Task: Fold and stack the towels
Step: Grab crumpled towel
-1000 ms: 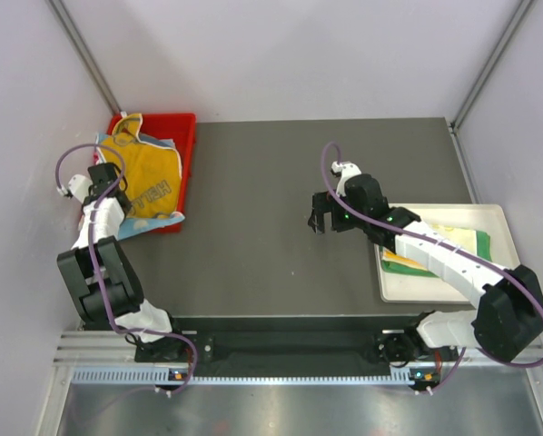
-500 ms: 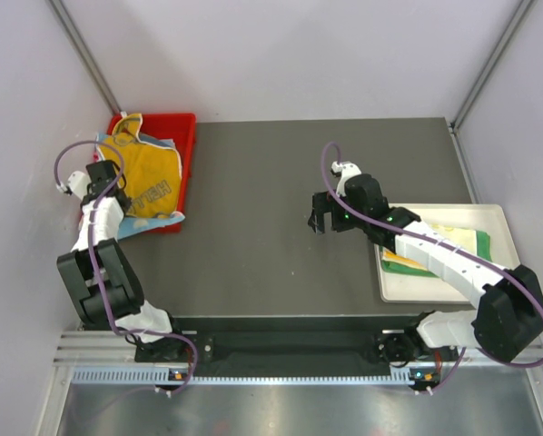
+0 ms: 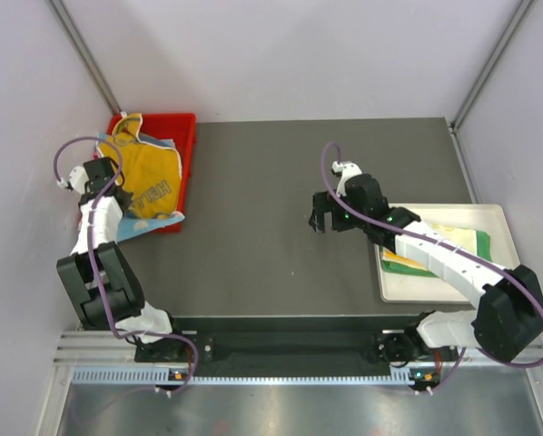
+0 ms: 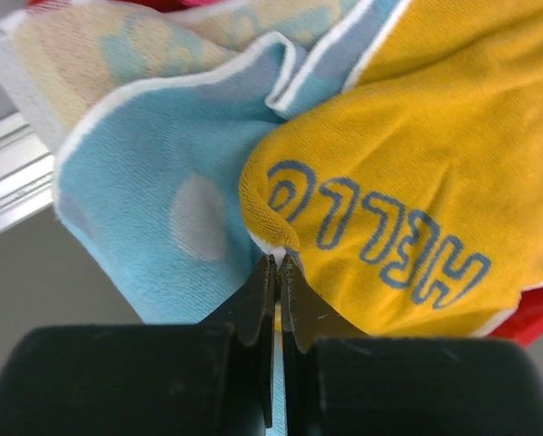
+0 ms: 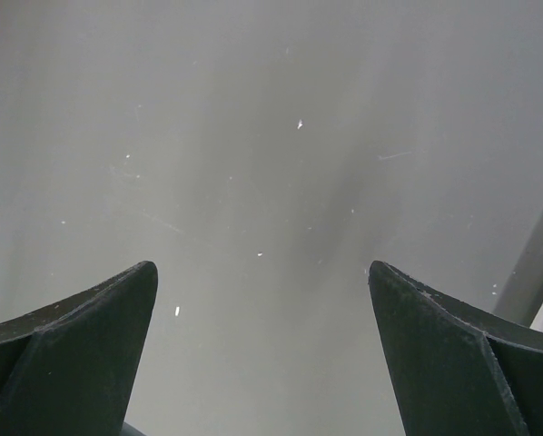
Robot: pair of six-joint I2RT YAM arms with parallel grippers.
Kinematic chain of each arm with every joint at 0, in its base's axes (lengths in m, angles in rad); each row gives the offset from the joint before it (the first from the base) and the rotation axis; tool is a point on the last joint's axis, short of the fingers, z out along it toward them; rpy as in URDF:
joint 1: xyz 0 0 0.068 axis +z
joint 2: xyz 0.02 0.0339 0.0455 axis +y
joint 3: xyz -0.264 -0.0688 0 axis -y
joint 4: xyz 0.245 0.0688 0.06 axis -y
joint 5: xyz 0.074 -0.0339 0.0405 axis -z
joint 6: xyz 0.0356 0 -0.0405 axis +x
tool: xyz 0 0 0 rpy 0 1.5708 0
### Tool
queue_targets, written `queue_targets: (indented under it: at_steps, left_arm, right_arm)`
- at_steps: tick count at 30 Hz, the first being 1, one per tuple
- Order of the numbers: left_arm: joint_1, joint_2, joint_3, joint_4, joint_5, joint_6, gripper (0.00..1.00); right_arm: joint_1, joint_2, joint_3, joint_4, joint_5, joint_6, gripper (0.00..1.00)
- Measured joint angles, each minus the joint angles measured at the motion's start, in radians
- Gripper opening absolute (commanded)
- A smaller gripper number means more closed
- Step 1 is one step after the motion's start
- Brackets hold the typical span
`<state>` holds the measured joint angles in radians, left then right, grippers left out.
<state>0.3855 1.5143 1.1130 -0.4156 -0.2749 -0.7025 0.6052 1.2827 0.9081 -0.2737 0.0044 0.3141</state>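
Note:
An orange-yellow "HELLO" towel [image 3: 149,174] lies crumpled over the front edge of the red bin [image 3: 177,123], on top of a light blue dotted towel [image 4: 153,200]. A pale yellow patterned towel [image 4: 90,50] shows behind them. My left gripper [image 4: 278,263] is shut, its tips pinching the white-hemmed edge of the HELLO towel [image 4: 417,154]; from above it [image 3: 115,184] sits at the bin's left side. My right gripper [image 3: 319,221] hangs open over bare table, nothing between its fingers [image 5: 99,318]. Folded towels [image 3: 476,242] lie on the white tray.
The white tray [image 3: 491,212] sits at the right edge of the dark table, under the right arm's forearm. The red bin stands at the table's far left corner. Grey walls close in on both sides.
My left gripper has shut on the edge of the HELLO towel. The right arm has not moved.

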Motion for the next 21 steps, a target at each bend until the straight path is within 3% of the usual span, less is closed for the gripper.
queue_targets:
  at_steps: [7,14,21]
  left_arm:
    - [-0.084,-0.037,-0.002,0.005,0.056,0.004,0.00]
    - [-0.277,-0.227,-0.026,0.007,0.067,0.029,0.00]
    - [-0.491,-0.278,0.029,-0.042,0.084,0.058,0.00]
  right_arm:
    - [0.000,0.005,0.000,0.000,0.029,-0.004,1.00]
    - [0.000,0.005,0.000,-0.001,0.065,-0.008,1.00]
    - [-0.012,0.005,0.010,-0.006,0.105,-0.006,1.00]
